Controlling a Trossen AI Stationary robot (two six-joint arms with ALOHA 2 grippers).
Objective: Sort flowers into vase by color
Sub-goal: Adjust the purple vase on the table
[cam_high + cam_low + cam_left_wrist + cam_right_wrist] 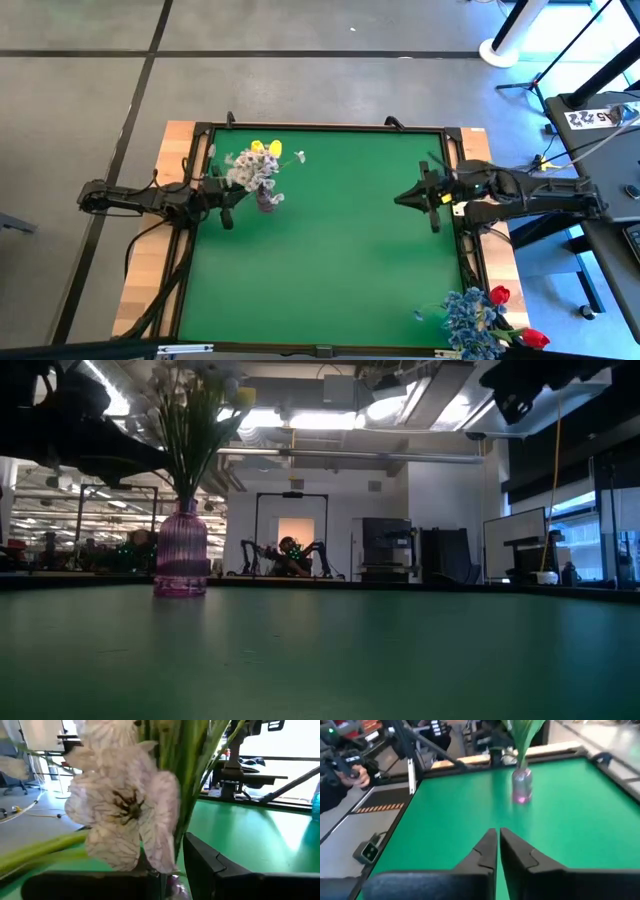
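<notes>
A ribbed pink glass vase (pixel 268 198) (pixel 181 555) (pixel 522 785) stands upright on the green mat near its far left corner. It holds white blossom sprays (pixel 243 168) and yellow tulips (pixel 265 148). My left gripper (pixel 226 212) is just left of the vase, raised, and open. A white blossom (pixel 125 810) and green stems (pixel 185 765) fill its wrist view and hide one fingertip. My right gripper (pixel 413 197) (pixel 497 832) hovers shut over the mat's right side. Blue blossom sprays (pixel 470 315) and red tulips (pixel 499 294) are bunched at the near right corner.
The green mat (pixel 340 250) lies bare between the vase and the blue and red bunch. A black frame (pixel 320 127) edges the mat, with a wooden table rim outside it. A person's hand (pixel 357 774) shows beyond the near left corner.
</notes>
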